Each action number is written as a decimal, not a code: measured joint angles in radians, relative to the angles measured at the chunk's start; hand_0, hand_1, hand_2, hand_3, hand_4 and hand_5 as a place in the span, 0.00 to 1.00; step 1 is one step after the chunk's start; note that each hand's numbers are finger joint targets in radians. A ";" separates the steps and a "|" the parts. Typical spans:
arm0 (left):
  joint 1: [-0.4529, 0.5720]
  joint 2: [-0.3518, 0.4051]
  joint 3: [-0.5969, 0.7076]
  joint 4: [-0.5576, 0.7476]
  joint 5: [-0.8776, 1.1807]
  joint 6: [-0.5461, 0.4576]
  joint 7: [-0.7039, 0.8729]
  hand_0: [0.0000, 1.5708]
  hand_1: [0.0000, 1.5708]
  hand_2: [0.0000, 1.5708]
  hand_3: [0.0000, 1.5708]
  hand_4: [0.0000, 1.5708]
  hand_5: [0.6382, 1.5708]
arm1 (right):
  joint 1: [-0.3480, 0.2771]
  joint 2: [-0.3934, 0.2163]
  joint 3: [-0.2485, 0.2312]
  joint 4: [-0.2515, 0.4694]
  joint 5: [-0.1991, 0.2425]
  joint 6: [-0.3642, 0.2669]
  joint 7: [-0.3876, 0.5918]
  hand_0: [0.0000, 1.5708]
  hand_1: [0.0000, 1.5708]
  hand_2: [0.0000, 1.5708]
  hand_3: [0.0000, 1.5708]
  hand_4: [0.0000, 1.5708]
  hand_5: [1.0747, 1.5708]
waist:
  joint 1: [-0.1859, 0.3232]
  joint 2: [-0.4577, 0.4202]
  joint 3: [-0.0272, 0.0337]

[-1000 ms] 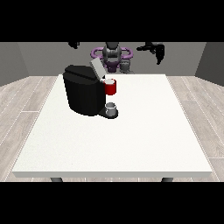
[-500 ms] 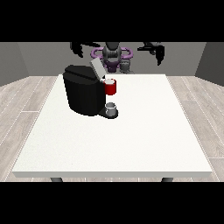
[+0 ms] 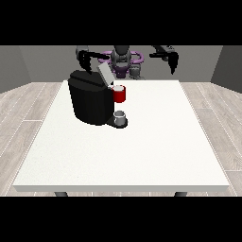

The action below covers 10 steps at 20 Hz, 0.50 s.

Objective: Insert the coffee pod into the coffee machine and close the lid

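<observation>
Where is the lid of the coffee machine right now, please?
In the front view the lid stands raised and tilted at the top of the coffee machine, left of centre, just above the red holder.

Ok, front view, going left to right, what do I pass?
Hand at the view's left → coffee machine → red pod holder → hand at the view's right.
</observation>
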 measured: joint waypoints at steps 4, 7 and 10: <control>0.045 0.017 -0.007 -0.047 0.019 0.001 0.009 0.00 0.00 0.00 0.00 0.00 1.00 | -0.045 0.014 0.013 0.029 0.020 -0.012 0.019 0.00 0.00 0.00 0.00 0.00 1.00 | -0.010 0.018 0.0000; 0.024 0.024 -0.012 -0.070 0.024 0.025 0.031 0.00 0.00 0.00 0.00 0.00 1.00 | -0.087 0.021 0.025 0.054 0.041 -0.015 0.013 0.00 0.00 0.00 0.00 0.00 1.00 | -0.022 0.043 -0.0002; 0.034 0.024 -0.026 -0.107 0.030 0.036 0.040 0.00 0.00 0.00 0.00 0.00 1.00 | -0.125 0.010 0.011 0.090 0.050 -0.016 -0.010 0.00 0.00 0.00 0.00 0.00 1.00 | -0.013 0.060 -0.0013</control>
